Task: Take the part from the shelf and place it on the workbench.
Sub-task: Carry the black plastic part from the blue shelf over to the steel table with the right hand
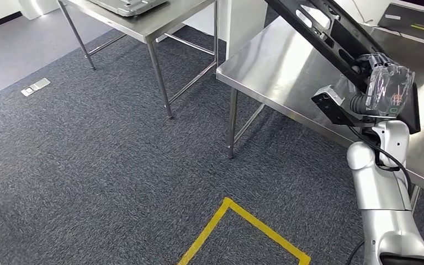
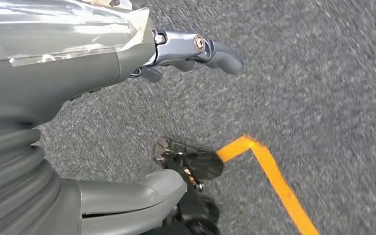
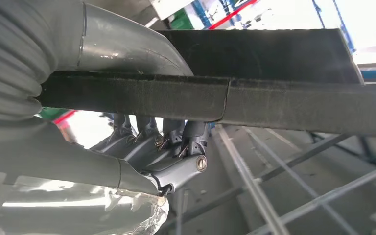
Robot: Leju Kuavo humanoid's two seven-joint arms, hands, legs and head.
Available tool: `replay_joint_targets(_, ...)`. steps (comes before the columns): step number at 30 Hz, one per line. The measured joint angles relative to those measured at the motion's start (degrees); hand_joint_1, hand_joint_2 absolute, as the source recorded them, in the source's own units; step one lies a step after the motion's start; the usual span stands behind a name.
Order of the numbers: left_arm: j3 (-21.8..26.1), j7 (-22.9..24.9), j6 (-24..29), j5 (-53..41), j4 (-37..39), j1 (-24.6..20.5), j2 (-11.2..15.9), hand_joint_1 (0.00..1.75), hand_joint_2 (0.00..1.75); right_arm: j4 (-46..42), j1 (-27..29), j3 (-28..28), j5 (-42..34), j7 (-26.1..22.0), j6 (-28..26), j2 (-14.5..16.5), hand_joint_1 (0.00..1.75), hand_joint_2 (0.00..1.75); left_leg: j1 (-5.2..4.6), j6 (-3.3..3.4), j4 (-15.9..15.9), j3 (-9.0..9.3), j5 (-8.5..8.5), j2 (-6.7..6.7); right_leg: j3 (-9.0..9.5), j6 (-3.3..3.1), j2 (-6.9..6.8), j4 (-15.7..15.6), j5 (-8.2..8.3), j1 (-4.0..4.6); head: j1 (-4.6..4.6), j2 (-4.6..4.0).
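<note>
Your right hand (image 1: 383, 88) gripped the part (image 1: 331, 33), a long flat black panel with slots cut through it. The hand, wrapped in clear film, held the panel near its lower end. The panel ran tilted from the hand up and away toward the top of the head view, over the surface (image 1: 287, 72), a stainless steel workbench on thin legs. Whether the far end touched the steel, I could not tell. In the right wrist view the thumb (image 3: 127, 44) lay on one face of the part (image 3: 274, 103) and the dark fingers (image 3: 176, 142) curled under the other, clamping its edge.

Your left hand (image 2: 176, 54) hung over the grey carpet (image 2: 323, 73), fingers spread and holding nothing. An orange-yellow tape line (image 2: 269, 171) turned a corner on the carpet below it.

In the head view a yellow tape corner (image 1: 237, 218) marked the carpet in front of you. A second steel table (image 1: 149, 22) stood farther off to the left, carrying a grey tray (image 1: 127, 5). A small metal floor plate (image 1: 35, 86) sat in the carpet well to the left.
</note>
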Motion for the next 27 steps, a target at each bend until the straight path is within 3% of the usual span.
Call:
replay_joint_targets(1, 0.02, 0.01, 0.01, 0.02, 0.05, 0.04, -0.02, 0.00, 1.75, 0.62, -0.15, 0.02, 0.04, -0.05, -0.41, 0.26, 1.75, 1.75, 0.03, -0.02, 3.45, -1.76, -1.27, -0.38, -0.05, -0.12, 0.68, 0.01, 0.03, 0.15, -0.01, 0.00)
replay_joint_targets(2, 0.02, 0.03, 0.01, 0.04, 0.08, 0.08, -0.03, 0.00, 1.75, 1.19, -0.21, 0.01, 0.12, -0.08, -0.77, 0.47, 1.75, 1.75, 0.05, 0.07, 5.26, -2.80, -1.46, -0.53, -0.07, -0.18, 1.39, 0.02, 0.07, 0.29, -0.01, 0.00)
replay_joint_targets(3, 0.02, 0.06, 0.01, 0.05, 0.10, 0.10, -0.03, 0.00, 1.75, 1.71, -0.21, -0.03, 0.20, -0.08, -1.09, 0.65, 1.75, 1.75, 0.06, 0.27, 5.02, -2.87, -0.56, -0.68, -0.07, -0.22, 2.13, 0.03, 0.10, 0.39, -0.01, 0.00)
replay_joint_targets(4, 0.01, 0.10, 0.01, 0.05, 0.12, 0.12, -0.02, 0.00, 1.75, 2.11, -0.21, -0.09, 0.27, -0.08, -1.33, 0.78, 1.75, 1.75, 0.06, 0.57, 2.66, -1.88, 1.24, -1.01, -0.06, -0.25, 2.87, 0.03, 0.14, 0.45, -0.02, 0.00)
replay_joint_targets(6, 0.01, 0.18, 0.01, 0.06, 0.13, 0.13, 0.10, 0.00, 1.75, 2.73, -0.23, -0.25, 0.37, -0.09, -1.76, 1.05, 1.75, 1.75, 0.08, 1.35, -5.04, 1.77, 5.15, -3.27, -0.11, -0.21, 4.21, 0.08, 0.25, 0.58, -0.02, 0.00)
replay_joint_targets(8, -0.01, 0.29, -0.05, 0.08, 0.14, 0.15, 0.29, 0.00, 1.75, 3.26, -0.21, -0.40, 0.39, -0.09, -2.09, 1.33, 1.75, 1.75, -0.06, 1.76, -9.65, 4.03, 6.74, -4.90, -0.37, 0.09, 5.38, 0.12, 0.44, 0.58, 0.01, 0.00)
replay_joint_targets(9, -0.01, 0.36, -0.08, 0.09, 0.15, 0.14, 0.36, 0.00, 1.75, 3.51, -0.18, -0.49, 0.40, -0.08, -2.21, 1.43, 1.75, 1.75, -0.22, 1.85, -10.26, 4.32, 6.76, -4.83, -0.55, 0.37, 6.00, 0.06, 0.60, 0.52, 0.00, 0.00)
replay_joint_targets(11, -0.02, 0.45, -0.09, 0.13, 0.16, 0.02, 0.37, 0.00, 1.75, 3.87, -0.14, -0.71, 0.43, -0.08, -2.27, 1.48, 1.75, 1.75, -0.40, 2.08, -11.00, 4.56, 7.24, -3.32, -1.02, 0.97, 6.63, -0.02, 0.86, 0.39, -0.01, 0.00)
replay_joint_targets(13, -0.02, 0.45, -0.08, 0.18, 0.18, -0.08, 0.31, 0.00, 1.75, 4.09, -0.29, -0.96, 0.48, -0.05, -2.35, 1.36, 1.75, 1.75, -0.25, 2.52, -12.25, 4.95, 7.98, -1.89, -2.66, 1.05, 4.57, 2.43, -0.45, 0.67, 0.23, 0.00)
replay_joint_targets(15, -0.02, 0.39, -0.08, 0.34, 0.19, -0.05, 0.27, 0.00, 1.75, 4.29, -0.43, -1.09, 0.62, 0.12, -2.41, 1.36, 1.75, 1.75, -0.22, 2.80, -12.78, 5.01, 8.30, -0.50, -6.08, 0.86, 1.77, 9.25, -3.53, 0.75, 0.59, 0.00)
replay_joint_targets(17, -0.02, 0.19, -0.08, 0.51, 0.19, 0.02, 0.23, 0.00, 1.75, 4.51, -0.24, -1.16, 0.90, 0.39, -2.38, 1.43, 1.75, 1.75, -0.24, 2.79, -12.75, 4.88, 8.28, 0.90, -8.83, 1.27, 0.86, 15.23, -5.51, 0.50, 0.74, 0.00)
replay_joint_targets(18, -0.02, 0.02, -0.08, 0.55, 0.20, 0.04, 0.19, 0.00, 1.75, 4.60, -0.08, -1.24, 1.02, 0.49, -2.37, 1.40, 1.75, 1.75, -0.20, 2.71, -12.72, 4.85, 8.23, 1.60, -8.78, 1.79, 0.58, 15.43, -5.36, 0.26, 0.73, 0.00)
replay_joint_targets(19, -0.02, -0.13, -0.08, 0.56, 0.21, 0.04, 0.13, 0.00, 1.75, 4.65, 0.04, -1.32, 1.08, 0.55, -2.37, 1.35, 1.75, 1.75, -0.10, 2.58, -12.65, 4.85, 8.15, 2.22, -7.72, 2.42, 0.23, 13.62, -4.53, 0.00, 0.73, 0.00)
replay_joint_targets(21, -0.03, -0.35, -0.08, 0.57, 0.21, 0.05, 0.07, 0.00, 1.75, 4.70, 0.12, -1.58, 1.09, 0.61, -2.36, 1.13, 1.75, 1.75, 0.02, 1.94, -12.21, 4.84, 7.73, 3.46, -3.14, 3.73, -2.01, 5.58, -1.82, -0.38, 0.75, 0.00)
replay_joint_targets(22, -0.04, -0.42, -0.08, 0.58, 0.21, 0.05, 0.09, 0.00, 1.75, 4.69, 0.13, -1.71, 1.09, 0.64, -2.35, 1.03, 1.75, 1.75, -0.02, 1.51, -11.86, 4.84, 7.45, 4.01, -1.37, 3.84, -2.92, 2.37, -0.84, -0.28, 0.80, 0.00)
replay_joint_targets(24, -0.05, -0.52, -0.11, 0.61, 0.21, 0.06, 0.20, 0.00, 1.75, 4.69, 0.23, -1.97, 1.09, 0.79, -2.31, 0.93, 1.75, 1.75, -0.29, 0.85, -11.39, 4.90, 7.00, 5.02, -0.01, 3.06, -3.37, -0.12, -0.19, 0.03, 0.77, 0.00)
replay_joint_targets(26, -0.07, -0.56, -0.18, 0.62, 0.23, 0.01, 0.22, 0.00, 1.75, 4.69, 0.41, -2.14, 1.09, 0.92, -2.26, 0.84, 1.75, 1.75, -0.15, 0.49, -11.22, 5.00, 6.70, 5.72, -0.15, 2.02, -1.95, -0.04, -0.01, -0.17, 0.64, 0.00)
replay_joint_targets(27, -0.08, -0.57, -0.22, 0.63, 0.24, -0.02, 0.22, 0.00, 1.75, 4.67, 0.45, -2.21, 1.09, 0.95, -2.25, 0.76, 1.75, 1.75, 0.08, 0.27, -10.75, 4.89, 6.19, 5.10, -0.20, 1.66, -1.34, -0.02, 0.06, -0.31, 0.60, 0.00)
